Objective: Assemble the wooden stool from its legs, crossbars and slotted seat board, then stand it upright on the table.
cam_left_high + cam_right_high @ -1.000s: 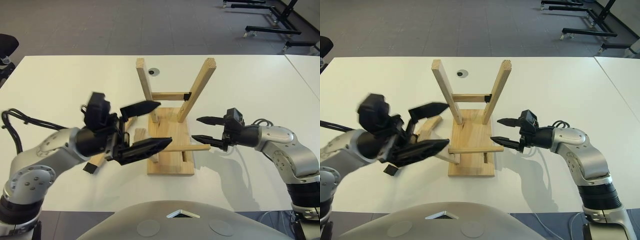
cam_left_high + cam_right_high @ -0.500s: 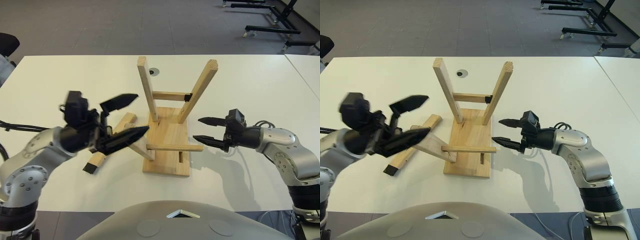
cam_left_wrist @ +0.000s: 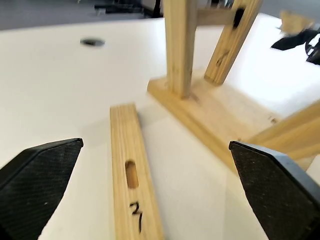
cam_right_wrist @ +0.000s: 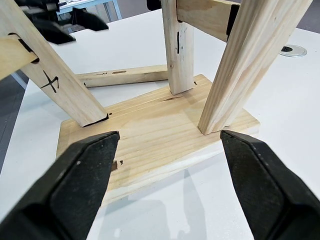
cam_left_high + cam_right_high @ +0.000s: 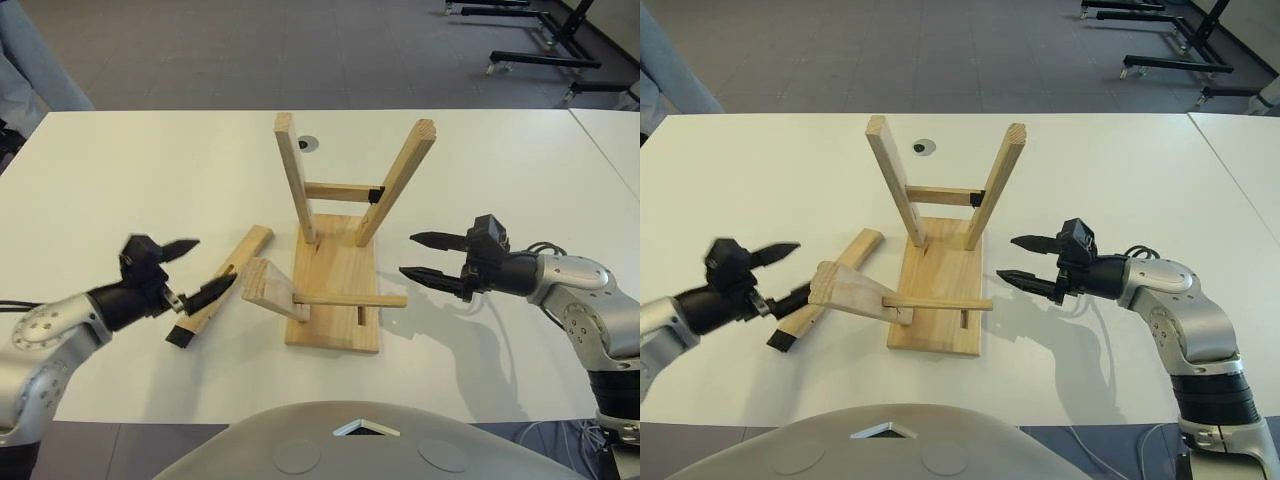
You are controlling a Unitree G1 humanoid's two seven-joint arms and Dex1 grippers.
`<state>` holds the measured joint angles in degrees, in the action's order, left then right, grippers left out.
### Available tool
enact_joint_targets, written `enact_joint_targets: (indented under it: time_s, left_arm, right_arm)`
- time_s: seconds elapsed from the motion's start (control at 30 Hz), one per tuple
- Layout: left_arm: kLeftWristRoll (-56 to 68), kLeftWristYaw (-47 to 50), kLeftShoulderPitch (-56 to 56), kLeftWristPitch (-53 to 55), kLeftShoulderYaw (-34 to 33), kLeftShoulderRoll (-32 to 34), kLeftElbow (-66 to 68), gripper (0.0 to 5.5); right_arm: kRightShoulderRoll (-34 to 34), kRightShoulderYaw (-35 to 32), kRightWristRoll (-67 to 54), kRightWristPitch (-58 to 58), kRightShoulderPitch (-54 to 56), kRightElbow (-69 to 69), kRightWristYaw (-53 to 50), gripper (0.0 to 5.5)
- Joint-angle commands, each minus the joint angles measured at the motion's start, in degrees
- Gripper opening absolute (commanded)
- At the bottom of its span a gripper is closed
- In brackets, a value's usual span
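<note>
The board (image 5: pixel 340 268) lies flat on the desk (image 5: pixel 150 170); two legs (image 5: pixel 292 175) stand upright at its far end, joined by a crossbar (image 5: pixel 338 191); a third leg (image 5: pixel 268 288) leans steeply at the near left corner, with a second crossbar (image 5: pixel 350 299) running from it over the board, its free end unsupported; the fourth leg (image 5: pixel 222 280) lies loose on the desk just left of the board.

The left claw (image 5: pixel 213 262) gapes wide, empty, over the loose leg's near end; the right claw (image 5: pixel 407 255) is only part open and empty, just right of the board.

The leaning leg looks the weak point; it seems poorly seated, so a nudge to its crossbar could tip it off the board; lifting the loose leg close by could knock it too; hard pressing may slide the board.
</note>
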<state>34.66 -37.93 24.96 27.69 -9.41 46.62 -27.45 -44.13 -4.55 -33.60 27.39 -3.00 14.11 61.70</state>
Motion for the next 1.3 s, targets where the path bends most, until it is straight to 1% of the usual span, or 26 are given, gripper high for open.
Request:
enact_joint_targets:
  time_s: [0.03,0.13,0.27,0.37,0.5,0.6,0.83,0.9,0.93,0.97,1.0,1.1,1.2,1.27,1.3]
  left_arm:
    - [-7.9,2.3,0.3,-0.8,4.8,-1.4,2.2,5.37]
    - [-10.6,5.7,-0.9,1.3,6.2,-4.1,3.2,5.37]
    - [-11.2,5.2,1.0,5.0,8.2,-4.7,2.5,5.37]
    - [-13.1,6.1,1.2,6.0,9.0,-4.8,2.7,4.88]
    - [-15.1,5.7,0.2,5.3,10.6,-4.9,2.7,4.24]
    - [-16.7,6.0,-0.7,5.1,11.5,-5.0,2.8,3.83]
    - [-18.1,6.2,-4.2,4.2,11.0,-5.3,5.2,2.65]
    - [-17.8,6.3,-5.2,3.7,9.7,-5.7,5.5,2.41]
    - [-17.1,6.1,-5.8,3.0,8.5,-6.1,5.5,2.2]
    - [-16.1,5.3,-6.5,1.4,6.8,-6.5,5.7,2.12]
    - [-14.8,4.6,-7.2,0.3,5.0,-7.1,6.2,2.09]
    - [-13.5,2.9,-8.8,-2.4,1.5,-7.8,8.1,2.09]
    - [-10.3,0.8,-10.3,-4.4,-1.9,-8.6,7.3,2.09]
    - [-8.0,-0.8,-11.7,-6.1,-4.7,-8.5,6.3,2.09]
    - [-5.0,-1.2,-13.9,-6.4,-7.3,-8.8,5.4,2.09]
  right_arm:
    - [-0.8,0.4,0.9,0.1,1.7,-0.2,0.5,3.72]
    - [-0.8,0.6,1.0,0.1,1.7,-0.2,0.7,3.72]
    - [-1.2,0.5,1.1,0.2,1.8,-0.3,1.0,3.72]
    - [-1.6,0.3,1.1,0.2,2.2,-0.5,1.6,3.72]
    - [-1.2,0.5,1.0,0.4,3.3,-0.9,2.0,3.0]
    - [-0.9,0.6,1.3,0.2,3.6,-1.0,1.8,2.96]
    - [0.2,0.6,1.4,-0.4,4.3,-1.6,1.3,2.96]
    - [0.5,0.3,0.8,0.2,4.6,-1.5,1.2,2.96]
    - [0.5,0.2,0.5,0.5,4.9,-1.7,1.2,2.96]
    - [0.5,0.3,0.4,0.7,5.2,-1.8,1.3,2.96]
    - [0.5,0.3,0.4,0.8,5.4,-1.9,1.3,2.96]
    - [0.6,0.9,1.4,0.1,6.5,-2.6,1.2,3.6]
    - [1.2,0.4,0.7,-0.2,7.7,-2.8,1.1,3.63]
    - [2.2,-1.0,-1.7,0.7,8.6,-2.3,1.1,3.63]
    - [2.9,-2.3,-4.4,1.8,9.4,-1.5,1.0,3.63]
